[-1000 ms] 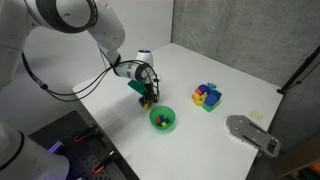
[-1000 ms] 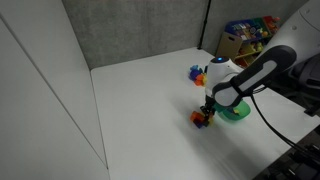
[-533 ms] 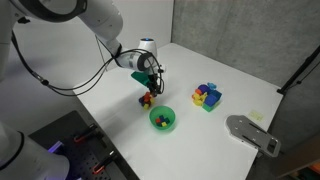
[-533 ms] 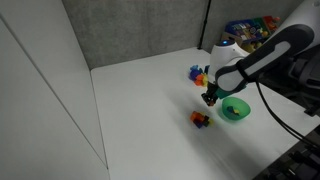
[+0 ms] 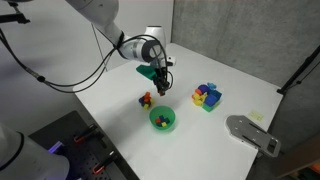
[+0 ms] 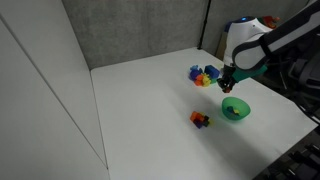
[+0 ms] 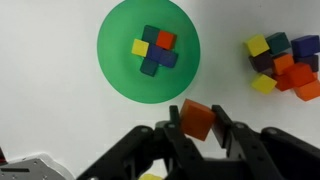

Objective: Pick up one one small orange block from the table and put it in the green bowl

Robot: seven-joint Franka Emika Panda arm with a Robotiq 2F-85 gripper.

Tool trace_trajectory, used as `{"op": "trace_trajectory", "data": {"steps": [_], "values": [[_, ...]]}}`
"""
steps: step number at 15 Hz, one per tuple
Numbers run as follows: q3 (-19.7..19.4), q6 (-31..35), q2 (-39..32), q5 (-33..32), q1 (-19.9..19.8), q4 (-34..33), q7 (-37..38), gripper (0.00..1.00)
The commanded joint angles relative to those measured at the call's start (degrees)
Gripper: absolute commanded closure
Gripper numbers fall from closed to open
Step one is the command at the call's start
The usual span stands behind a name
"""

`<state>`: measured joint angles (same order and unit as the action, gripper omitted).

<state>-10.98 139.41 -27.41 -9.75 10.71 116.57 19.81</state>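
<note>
My gripper (image 7: 197, 118) is shut on a small orange block (image 7: 197, 119), held in the air above the white table (image 7: 60, 110). In both exterior views the gripper (image 5: 161, 86) (image 6: 227, 88) hangs a little above and beside the green bowl (image 5: 162, 120) (image 6: 235, 109). In the wrist view the green bowl (image 7: 120, 60) lies up and left of the held block and holds several small blocks, among them yellow, orange and dark blue ones.
A small heap of blocks (image 5: 146, 99) (image 6: 201, 119) lies on the table near the bowl. A larger cluster of coloured blocks (image 5: 207, 96) (image 6: 203, 75) (image 7: 282, 62) lies farther off. A grey metal plate (image 5: 250, 131) sits at a table edge.
The gripper rose from the small heap with the orange block and moved sideways toward the bowl.
</note>
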Motion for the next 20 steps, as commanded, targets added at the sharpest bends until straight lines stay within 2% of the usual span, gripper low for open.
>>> {"op": "trace_trajectory", "data": {"steps": [1, 2, 6, 7, 13, 16, 20], "values": [[-0.2, -2.4, 6.2, -2.6, -1.8, 3.7, 1.3, 0.38], [-0.2, -2.7, 7.2, -3.0, -2.2, 4.1, 1.4, 0.36], [0.6, -4.2, 11.7, -3.3, -4.0, 5.1, 1.2, 0.04], [0.8, -4.8, 12.7, -3.2, -4.2, 5.1, 1.2, 0.01], [4.4, -14.0, 20.0, -0.6, -5.9, 4.1, -2.8, 0.00], [6.7, -20.5, 24.1, 2.6, -6.9, 3.6, -7.0, 0.00], [8.4, -28.9, 29.4, 9.3, -8.1, 3.5, -16.2, 0.00]]}}
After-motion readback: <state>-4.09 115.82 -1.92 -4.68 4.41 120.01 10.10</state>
